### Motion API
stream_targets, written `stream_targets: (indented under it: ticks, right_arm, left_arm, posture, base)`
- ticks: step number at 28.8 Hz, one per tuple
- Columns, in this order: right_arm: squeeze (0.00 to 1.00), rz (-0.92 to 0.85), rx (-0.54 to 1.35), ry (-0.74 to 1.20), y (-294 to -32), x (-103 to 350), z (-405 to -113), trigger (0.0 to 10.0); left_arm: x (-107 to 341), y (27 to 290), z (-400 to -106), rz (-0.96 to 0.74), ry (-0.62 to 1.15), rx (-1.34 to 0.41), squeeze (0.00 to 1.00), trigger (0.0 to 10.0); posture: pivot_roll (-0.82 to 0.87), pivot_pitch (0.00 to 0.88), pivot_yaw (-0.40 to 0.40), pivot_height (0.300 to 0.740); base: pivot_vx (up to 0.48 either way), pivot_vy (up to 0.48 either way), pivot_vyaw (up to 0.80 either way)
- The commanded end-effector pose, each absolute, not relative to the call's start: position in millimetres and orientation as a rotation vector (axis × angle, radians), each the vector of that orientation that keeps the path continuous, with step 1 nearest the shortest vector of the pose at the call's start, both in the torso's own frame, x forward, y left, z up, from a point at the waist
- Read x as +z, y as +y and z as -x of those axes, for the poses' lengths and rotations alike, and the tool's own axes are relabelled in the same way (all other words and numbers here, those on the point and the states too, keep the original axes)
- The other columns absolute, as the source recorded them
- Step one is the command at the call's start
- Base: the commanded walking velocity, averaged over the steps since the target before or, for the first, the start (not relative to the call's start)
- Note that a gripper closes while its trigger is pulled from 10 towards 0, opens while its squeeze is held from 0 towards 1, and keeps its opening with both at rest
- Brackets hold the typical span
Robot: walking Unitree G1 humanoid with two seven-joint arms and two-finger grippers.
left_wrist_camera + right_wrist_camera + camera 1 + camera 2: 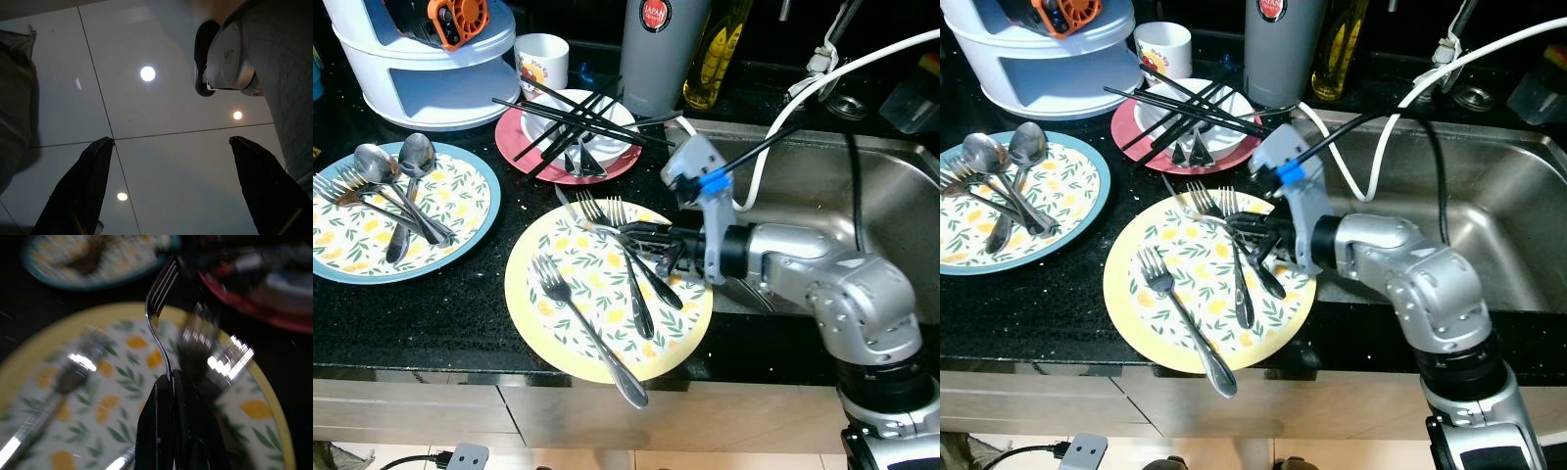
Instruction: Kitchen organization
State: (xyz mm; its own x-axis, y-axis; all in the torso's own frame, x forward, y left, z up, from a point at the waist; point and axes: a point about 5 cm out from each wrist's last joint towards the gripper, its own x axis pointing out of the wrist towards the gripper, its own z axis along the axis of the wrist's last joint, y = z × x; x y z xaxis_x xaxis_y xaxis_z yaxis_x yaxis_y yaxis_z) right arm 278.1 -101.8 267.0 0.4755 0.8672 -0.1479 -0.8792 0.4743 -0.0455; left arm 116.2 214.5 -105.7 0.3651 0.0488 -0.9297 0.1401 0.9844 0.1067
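A yellow leaf-patterned plate (524, 294) lies at the counter's front edge with four forks on or over it. One long fork (587, 328) lies on its left half, its handle past the rim. My right gripper (631, 233) reaches in from the sink side, low over the plate, shut on the handle of a fork (159, 303) whose tines point toward the red plate. Two other forks lie just beside the fingers. My left gripper (171, 186) hangs open over the tiled floor.
A blue-rimmed plate (470, 230) at left holds spoons and forks (401, 186). Behind it, a red plate (514, 137) carries a white bowl with black chopsticks (578, 122). A mug (541, 61), white rack (421, 78), steel flask (656, 49) and oil bottle (715, 49) stand behind. The sink (871, 186) is at right.
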Motion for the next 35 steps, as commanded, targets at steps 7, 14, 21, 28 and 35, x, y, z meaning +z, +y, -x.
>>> stream_targets:
  ticks: [7, 14, 21, 28, 35]
  right_arm:
    - [0.0, -0.013, 1.164, -0.042, -110, 286, -268, 0.0]
    - [0.0, -0.214, 1.085, -0.164, -144, 291, -274, 1.9]
    - [0.0, -0.274, 1.013, -0.194, -167, 287, -272, 0.3]
    - [0.0, -0.22, 0.8, -0.115, -180, 269, -292, 10.0]
    - [0.0, -0.122, 0.468, -0.037, -203, 259, -326, 10.0]
  left_arm:
    - [-110, 209, -106, -0.18, 1.235, -0.085, 0.0, 10.0]
    - [-111, 208, -104, -0.177, 1.241, -0.092, 0.0, 10.0]
    - [-111, 208, -102, -0.18, 1.246, -0.097, 0.0, 10.0]
    - [-111, 207, -100, -0.184, 1.251, -0.105, 0.0, 10.0]
    - [-113, 204, -97, -0.181, 1.258, -0.113, 0.0, 10.0]
  posture:
    - [0.04, 0.123, -0.082, 0.74]
    - [0.04, 0.126, -0.082, 0.74]
    - [0.03, 0.133, -0.08, 0.74]
    - [0.03, 0.134, -0.084, 0.74]
    - [0.02, 0.138, -0.092, 0.74]
  base:
    - [0.0, 0.0, 0.0]
    - [0.0, 0.0, -0.3]
    - [0.0, 0.0, -0.77]
    - [0.0, 0.0, -0.45]
    - [0.0, 0.0, 0.0]
